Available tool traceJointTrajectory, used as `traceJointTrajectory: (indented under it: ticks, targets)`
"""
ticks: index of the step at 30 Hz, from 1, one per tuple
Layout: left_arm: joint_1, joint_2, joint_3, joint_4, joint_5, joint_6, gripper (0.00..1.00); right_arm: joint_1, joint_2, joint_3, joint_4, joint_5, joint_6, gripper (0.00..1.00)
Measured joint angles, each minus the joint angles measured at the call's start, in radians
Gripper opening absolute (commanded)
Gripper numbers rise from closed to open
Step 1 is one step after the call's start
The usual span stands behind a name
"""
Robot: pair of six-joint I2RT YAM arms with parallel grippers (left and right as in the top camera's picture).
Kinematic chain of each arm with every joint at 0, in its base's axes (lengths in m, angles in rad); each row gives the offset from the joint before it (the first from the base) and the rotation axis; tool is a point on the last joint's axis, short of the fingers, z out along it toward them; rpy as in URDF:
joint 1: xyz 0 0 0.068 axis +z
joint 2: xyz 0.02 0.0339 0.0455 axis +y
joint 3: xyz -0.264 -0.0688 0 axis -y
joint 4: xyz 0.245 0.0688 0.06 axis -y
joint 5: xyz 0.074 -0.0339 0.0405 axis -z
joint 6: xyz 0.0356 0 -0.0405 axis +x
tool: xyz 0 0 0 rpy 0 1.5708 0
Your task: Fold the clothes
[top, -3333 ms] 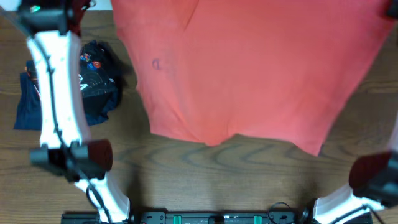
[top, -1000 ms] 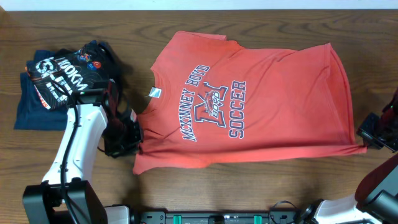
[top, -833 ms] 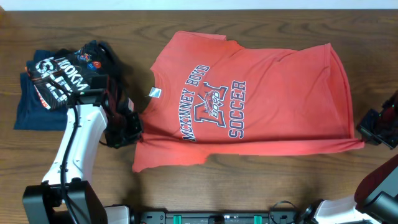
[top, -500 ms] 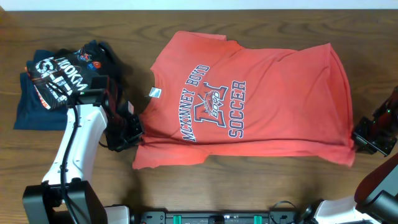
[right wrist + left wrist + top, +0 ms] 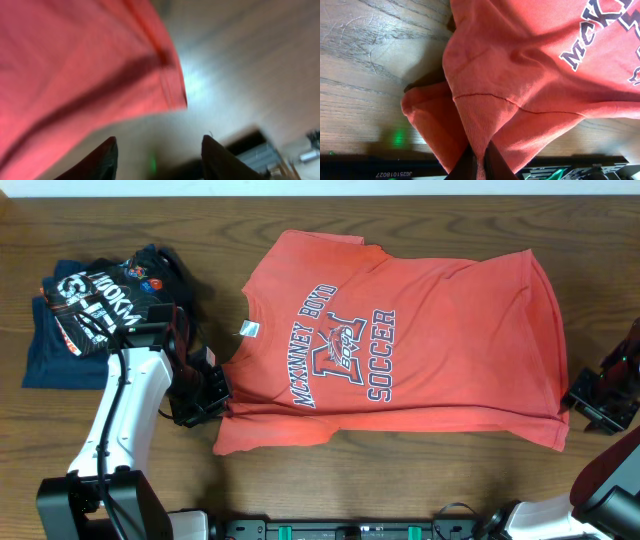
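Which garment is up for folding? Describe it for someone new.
On the wooden table, look to the middle, right of the dark pile of clothes. The shirt lies spread flat: coral-red with navy SOCCER lettering, where the pile is navy and black with white print.

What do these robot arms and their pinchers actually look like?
The left arm is a white tube with black joints and a thin black cable along it. The right arm shows white too, plus a dark red cover. The left gripper and right gripper are black with dark fingers.
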Motion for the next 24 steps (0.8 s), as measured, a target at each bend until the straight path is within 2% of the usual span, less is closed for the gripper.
traceJointTrajectory:
  ticks: [20, 22, 24]
  targets:
    - [0.0, 0.0, 0.0, 0.014, 0.0, 0.0, 0.06, 0.0, 0.0, -0.281, 0.397, 0.004, 0.079, 0.54]
    - [0.0, 0.0, 0.0, 0.014, 0.0, 0.0, 0.06, 0.0, 0.0, -0.3, 0.429, 0.004, 0.087, 0.5]
    - [0.0, 0.0, 0.0, 0.015, 0.0, 0.0, 0.06, 0.0, 0.0, -0.319, 0.453, 0.004, 0.094, 0.38]
